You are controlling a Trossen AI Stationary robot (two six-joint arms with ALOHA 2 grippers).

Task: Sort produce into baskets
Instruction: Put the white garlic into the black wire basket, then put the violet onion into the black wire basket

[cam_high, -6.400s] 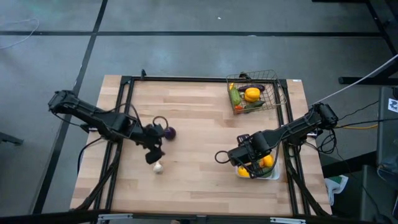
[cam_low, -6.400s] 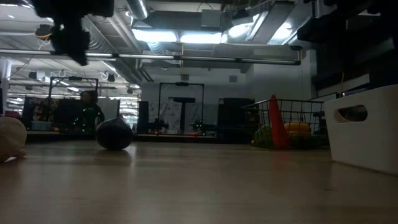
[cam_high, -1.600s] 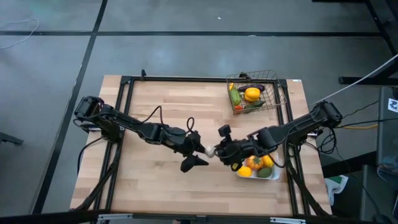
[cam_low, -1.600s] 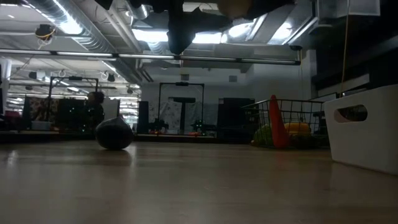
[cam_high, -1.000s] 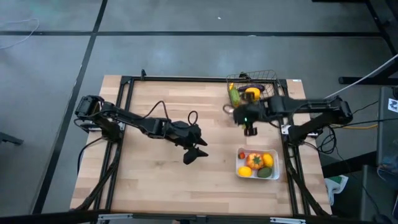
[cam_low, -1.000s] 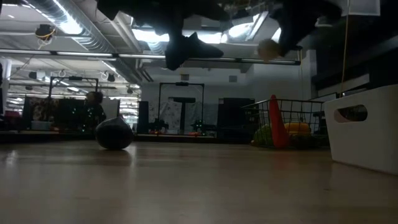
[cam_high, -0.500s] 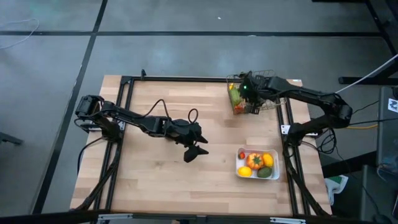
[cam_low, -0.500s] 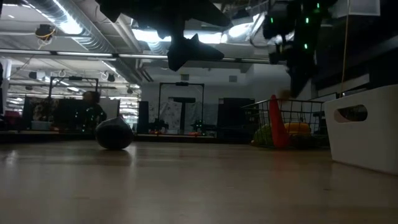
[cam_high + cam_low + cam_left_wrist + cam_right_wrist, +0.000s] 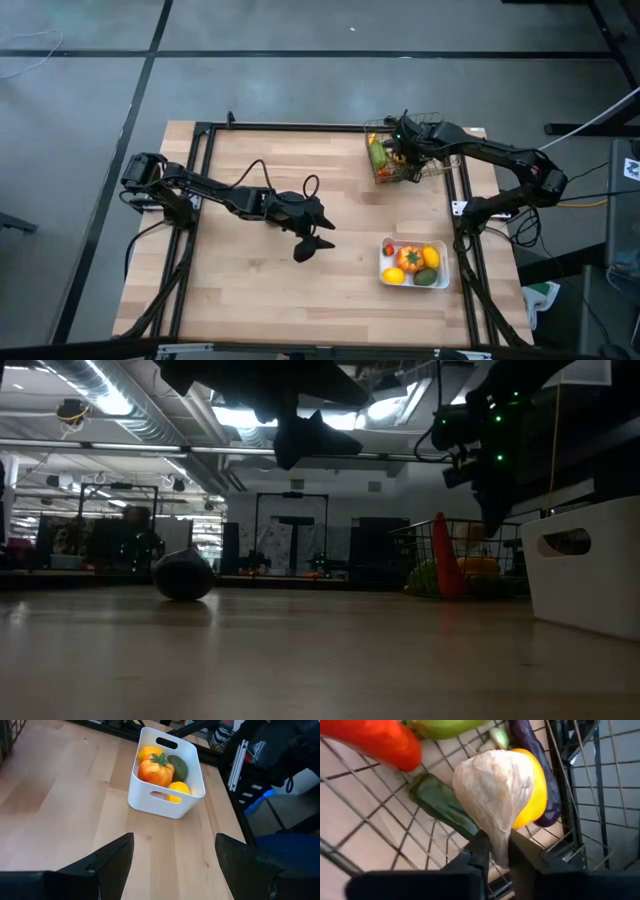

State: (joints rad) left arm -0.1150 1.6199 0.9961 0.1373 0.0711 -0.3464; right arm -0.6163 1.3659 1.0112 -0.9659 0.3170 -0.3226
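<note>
- The right gripper [image 9: 403, 148] is over the square metal wire-mesh basket [image 9: 437, 123] in the upper right of the high view, at the far right part of the light wooden worktop [image 9: 260, 290].
- In the right wrist view its two dark fingers [image 9: 481, 851] are clamped on the thin stem of a white garlic bulb [image 9: 492, 795], which hangs just above the things in the basket.
- Below the garlic in that view lie a yellow pepper [image 9: 536, 790], a long dark purple eggplant [image 9: 535, 750], a green cucumber [image 9: 442, 805] and an orange-red carrot [image 9: 380, 740], all inside the wire basket.
- The left gripper [image 9: 312, 237] is above the bare middle of the worktop, near the centre of the high view; its fingers [image 9: 105, 865] are apart and hold nothing.
- The small white rectangular tray with rounded corners [image 9: 385, 262] stands in the lower right of the high view, well apart from the wire basket.
- In the left wrist view the tray holds an orange tomato-like fruit with a green stem [image 9: 156, 770], a yellow lemon [image 9: 177, 787] and a dark green rounded fruit [image 9: 179, 767].
- In the low view a dark round item [image 9: 183, 575] lies on the worktop at the left; what it is I cannot tell.
</note>
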